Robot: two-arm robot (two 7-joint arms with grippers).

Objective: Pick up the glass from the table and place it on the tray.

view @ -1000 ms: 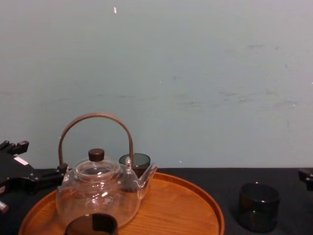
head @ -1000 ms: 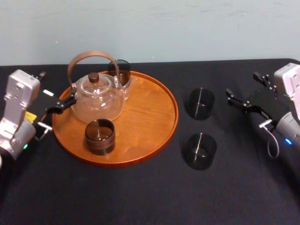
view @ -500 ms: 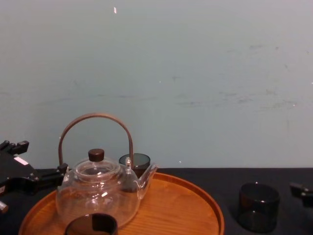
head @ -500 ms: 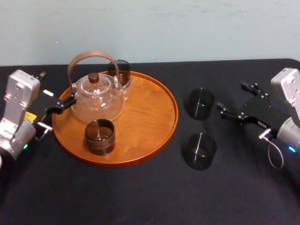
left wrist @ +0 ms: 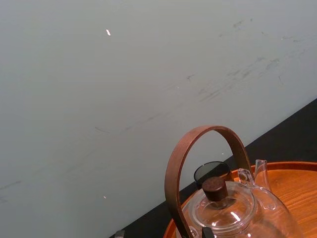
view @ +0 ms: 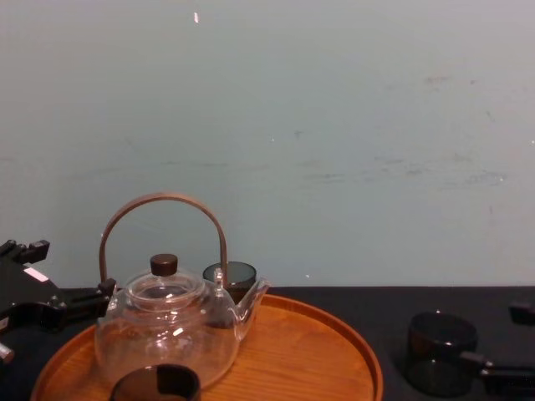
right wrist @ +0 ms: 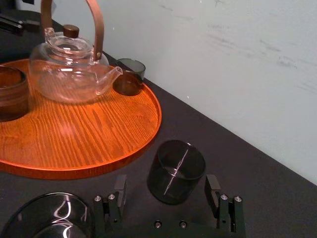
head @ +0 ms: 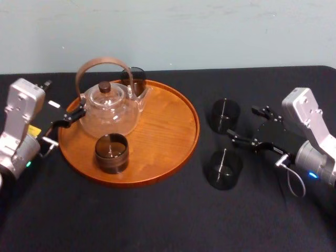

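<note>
Right of the tray, the right end effector hung spread before the farther glass on the worktop. The nearer glass was cut off. The left end effector sat spread left of the tray.

four dark glasses in all. two stand on the tray: a front glass and a rear glass. the other two stand on the table: a far glass and a near glass. there is one clear teapot, with one curved brown handle and one dark lid knob. one round wooden tray, one table in black cloth. two grippers: one left gripper and one right gripper.
</note>
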